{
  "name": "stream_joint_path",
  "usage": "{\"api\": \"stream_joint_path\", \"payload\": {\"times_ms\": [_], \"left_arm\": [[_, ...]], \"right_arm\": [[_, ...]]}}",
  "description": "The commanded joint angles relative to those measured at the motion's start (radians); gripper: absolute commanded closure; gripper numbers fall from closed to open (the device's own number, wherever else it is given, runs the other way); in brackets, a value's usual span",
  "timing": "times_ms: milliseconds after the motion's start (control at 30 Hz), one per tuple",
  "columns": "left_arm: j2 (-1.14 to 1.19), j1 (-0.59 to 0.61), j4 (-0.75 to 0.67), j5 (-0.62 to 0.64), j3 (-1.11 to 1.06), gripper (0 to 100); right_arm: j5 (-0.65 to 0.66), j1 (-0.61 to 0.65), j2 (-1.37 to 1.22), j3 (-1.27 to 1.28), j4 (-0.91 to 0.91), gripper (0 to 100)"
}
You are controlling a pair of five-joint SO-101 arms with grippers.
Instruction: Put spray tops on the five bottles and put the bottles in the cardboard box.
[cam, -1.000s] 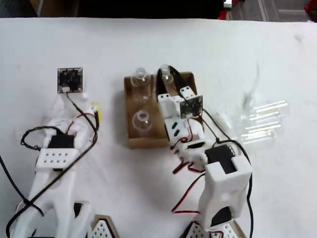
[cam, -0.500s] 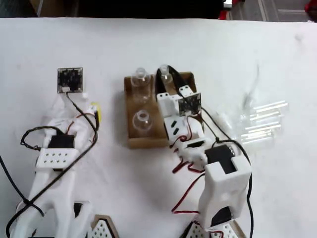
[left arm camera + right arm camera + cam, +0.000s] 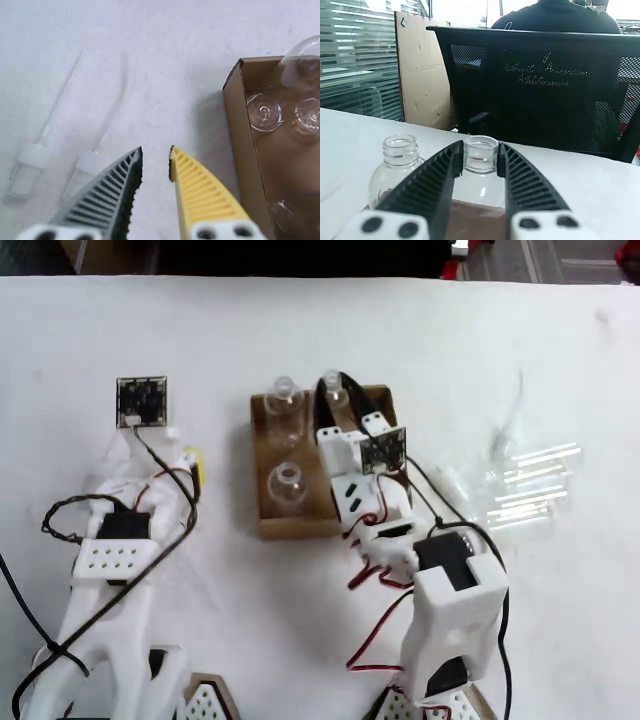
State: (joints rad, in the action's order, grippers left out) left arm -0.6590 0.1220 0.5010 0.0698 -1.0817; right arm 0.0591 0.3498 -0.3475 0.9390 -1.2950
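- the bottle point(image 3: 481, 150) stands in the cardboard box point(image 3: 262, 490), neck bare, no spray top on it.
- my right gripper point(image 3: 480, 146) is clamped on that neck from both sides.
- a second bottle point(image 3: 400, 150) just beside it and a third bottle point(image 3: 287, 480) nearer the arms are boxed too, both uncapped.
- two spray tops point(image 3: 30, 160) lie on the table point(image 3: 450, 340) by my left gripper point(image 3: 156, 150), which is slightly parted and holding nothing.
- my read: boxing partly done, capping not begun; i can't count all five.

White table point(image 3: 300, 330) in front of me, cardboard box point(image 3: 300, 528) standing near its middle, loose cluster of clear bottles lying off to my right, two white-collared spray tops point(image 3: 30, 162) lying side by side near the box
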Motion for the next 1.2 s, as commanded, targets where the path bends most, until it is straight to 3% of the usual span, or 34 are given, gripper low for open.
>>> {"api": "stream_joint_path", "payload": {"times_ms": [0, 533, 767, 867, 1167], "left_arm": [[-0.030, -0.008, -0.028, 0.005, 0.008, 91], [-0.030, -0.008, -0.028, 0.005, 0.009, 91], [-0.030, -0.008, -0.028, 0.005, 0.009, 91], [-0.030, -0.008, -0.028, 0.005, 0.009, 91], [-0.030, -0.008, -0.028, 0.005, 0.008, 91]], "right_arm": [[-0.002, 0.012, 0.008, -0.029, 0.005, 83.7], [-0.008, 0.016, 0.025, -0.017, -0.002, 81.7], [-0.006, 0.050, 0.278, 0.089, 0.039, 81.5], [-0.011, 0.033, 0.433, 0.104, 0.239, 81.5], [-0.012, -0.096, 0.912, -0.046, 1.107, 81.5]]}}
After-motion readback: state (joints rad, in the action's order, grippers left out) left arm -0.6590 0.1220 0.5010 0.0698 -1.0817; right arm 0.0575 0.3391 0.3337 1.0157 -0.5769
